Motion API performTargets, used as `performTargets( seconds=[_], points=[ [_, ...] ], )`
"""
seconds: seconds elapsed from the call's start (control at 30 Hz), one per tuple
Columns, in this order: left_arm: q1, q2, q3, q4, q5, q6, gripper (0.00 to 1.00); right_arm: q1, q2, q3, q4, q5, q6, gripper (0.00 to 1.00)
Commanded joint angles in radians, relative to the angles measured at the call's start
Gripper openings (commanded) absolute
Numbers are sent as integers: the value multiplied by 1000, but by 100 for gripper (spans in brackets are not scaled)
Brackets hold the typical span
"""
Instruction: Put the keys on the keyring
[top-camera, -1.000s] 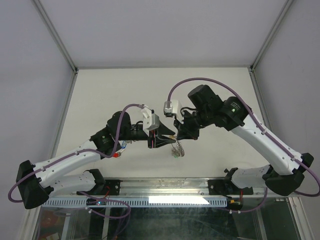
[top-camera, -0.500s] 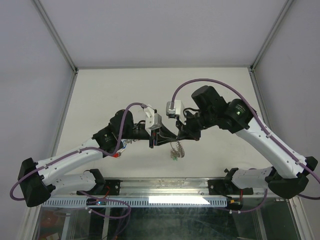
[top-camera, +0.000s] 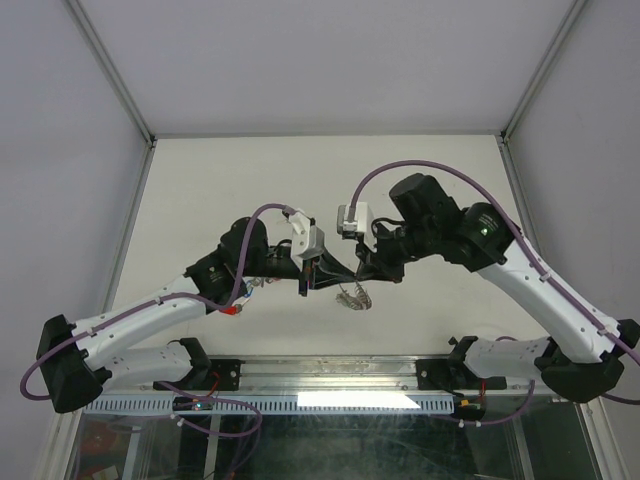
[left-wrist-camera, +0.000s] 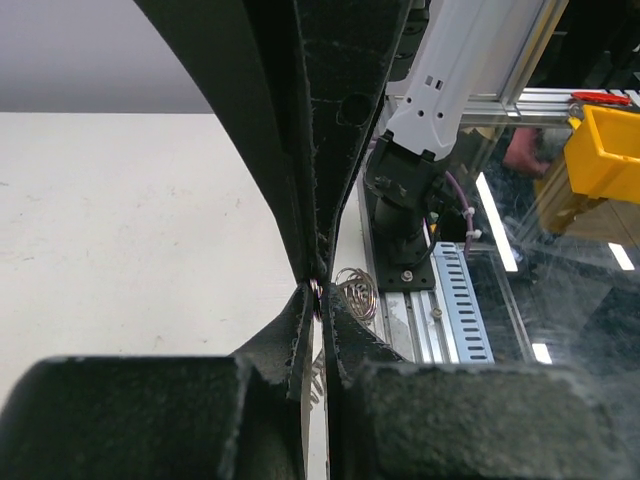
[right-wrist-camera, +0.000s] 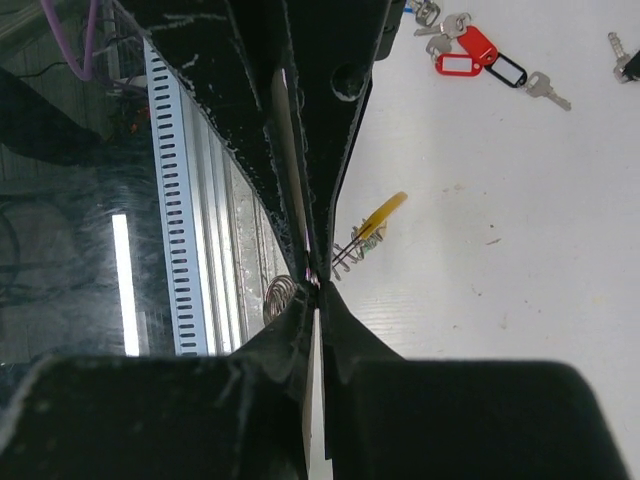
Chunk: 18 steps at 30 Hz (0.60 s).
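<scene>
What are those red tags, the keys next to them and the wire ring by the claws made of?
Red tags: glossy plastic, going by the even colour and sheen.
Keys: bare metal, with a silvery grey glint.
Ring: thin silvery wire loops, probably steel; too small to tell more.

White bench (top-camera: 200, 180) mid-frame, slotted rail (top-camera: 130, 405) right of centre, yellow bin (left-wrist-camera: 605, 150) upper right (left wrist view).

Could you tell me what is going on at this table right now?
Both arms meet tip to tip above the table. The left gripper and the right gripper are both shut, pinching the small keyring between them, with a cluster of keys close by. Red-tagged keys lie loose on the table.
</scene>
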Motion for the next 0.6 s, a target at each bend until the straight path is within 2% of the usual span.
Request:
performTargets(
  seconds=[0.0,0.13,0.33,0.57],
  points=[
    [8,-22,32,28,-42,5,0,7,-76,-7,165,-51,2,6],
    [7,-66,18,36,-89,0,0,7,-141,-52,239,-26,15,20],
    [8,-139,-20,95,-127,-32,0,7,-264,-188,408,-14,28,32],
    [14,-208,-72,207,-132,-104,0,7,-395,-432,837,-55,133,33]
  ],
)
